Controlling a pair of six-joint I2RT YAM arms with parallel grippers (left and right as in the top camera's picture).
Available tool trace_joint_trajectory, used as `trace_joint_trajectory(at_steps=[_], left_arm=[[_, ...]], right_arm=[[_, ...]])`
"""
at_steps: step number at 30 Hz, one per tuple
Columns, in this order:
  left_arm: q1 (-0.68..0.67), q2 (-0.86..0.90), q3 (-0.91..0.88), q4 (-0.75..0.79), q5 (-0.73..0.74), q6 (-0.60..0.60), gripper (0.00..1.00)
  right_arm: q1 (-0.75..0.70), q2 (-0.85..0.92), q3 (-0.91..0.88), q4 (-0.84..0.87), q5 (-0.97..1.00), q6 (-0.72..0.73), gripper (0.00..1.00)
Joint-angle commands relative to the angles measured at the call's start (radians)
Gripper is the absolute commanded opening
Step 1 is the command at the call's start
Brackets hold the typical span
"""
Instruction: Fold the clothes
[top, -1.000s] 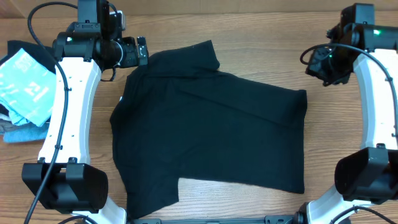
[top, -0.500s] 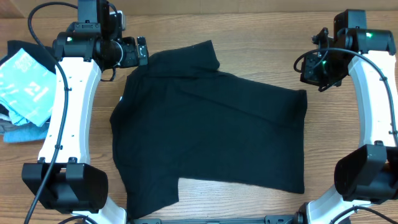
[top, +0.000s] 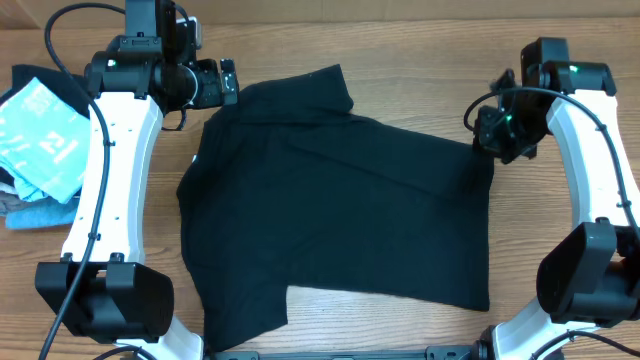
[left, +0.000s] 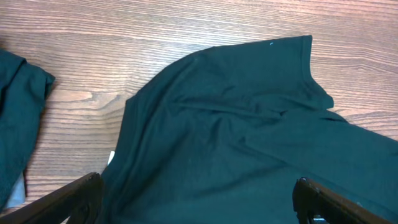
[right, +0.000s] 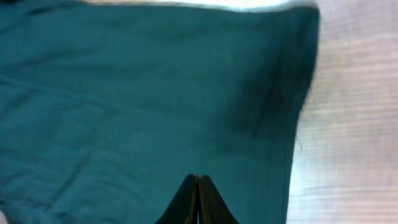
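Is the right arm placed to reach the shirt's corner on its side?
Probably yes: the right end effector hangs over the shirt by that corner, with nothing covering it; it looks shut and would need opening.

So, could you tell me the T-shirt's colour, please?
Dark teal T-shirt, clearest in the left wrist view.

A shirt lies spread across the middle of the surface. A pile of clothes sits at the left edge. My left gripper is at the shirt's far left corner, and my right gripper is over its far right corner.
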Motion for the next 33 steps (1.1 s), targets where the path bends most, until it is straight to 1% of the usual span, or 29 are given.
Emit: trace_joint_trajectory(at_steps=[1, 3, 13, 21, 26, 30, 33], left_arm=[[0.002, 0.003, -0.004, 0.0, 0.014, 0.022, 1.0], [0.002, 0.003, -0.004, 0.0, 0.014, 0.022, 1.0], [0.002, 0.003, -0.004, 0.0, 0.014, 0.022, 1.0], [0.002, 0.003, -0.004, 0.001, 0.014, 0.022, 1.0], [0.002, 0.003, -0.004, 0.097, 0.014, 0.021, 1.0], [0.002, 0.003, -0.004, 0.136, 0.014, 0.022, 1.0], [0.002, 0.005, -0.004, 0.135, 0.013, 0.023, 1.0]], right_arm=[[0.003, 0.003, -0.002, -0.031, 0.099, 0.148, 0.04], [0.003, 0.003, -0.002, -0.019, 0.13, 0.193, 0.04], [0.003, 0.003, -0.002, 0.046, 0.13, 0.192, 0.04], [0.003, 0.003, -0.002, -0.006, 0.131, 0.188, 0.04], [0.003, 0.003, -0.002, -0.02, 0.15, 0.185, 0.04], [0.003, 0.003, -0.002, 0.001, 0.149, 0.185, 0.04], [0.003, 0.003, -0.002, 0.014, 0.149, 0.186, 0.04]])
